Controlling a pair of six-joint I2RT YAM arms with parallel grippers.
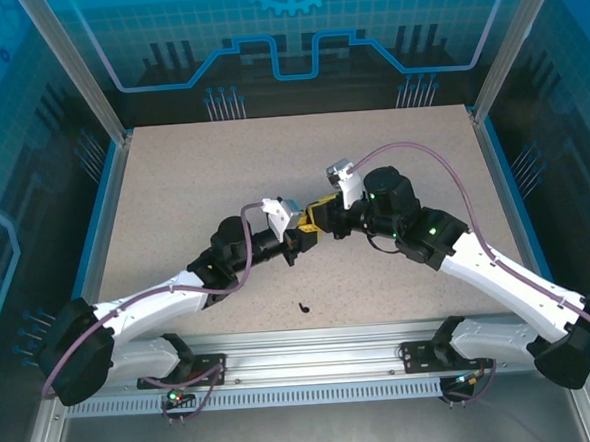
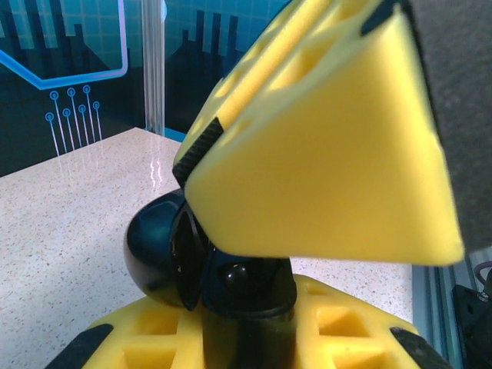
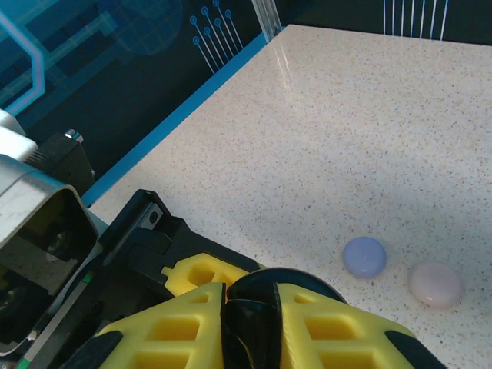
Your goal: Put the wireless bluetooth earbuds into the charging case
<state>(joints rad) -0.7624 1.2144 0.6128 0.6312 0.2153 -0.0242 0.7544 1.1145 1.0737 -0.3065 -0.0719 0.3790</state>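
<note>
Right wrist: R pincer snug on blk case

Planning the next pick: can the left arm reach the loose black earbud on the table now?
Probably not yet: nothing blocks the earbud, but the left gripper is shut on the black case.

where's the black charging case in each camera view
Top external: mid-table, black charging case barely visible where the yellow fingers meet.
Left wrist: case lower left of centre, open, under a large yellow finger.
Right wrist: case bottom centre, pinched between yellow fingers.
Shared landmark: the speckled tabletop.
</note>
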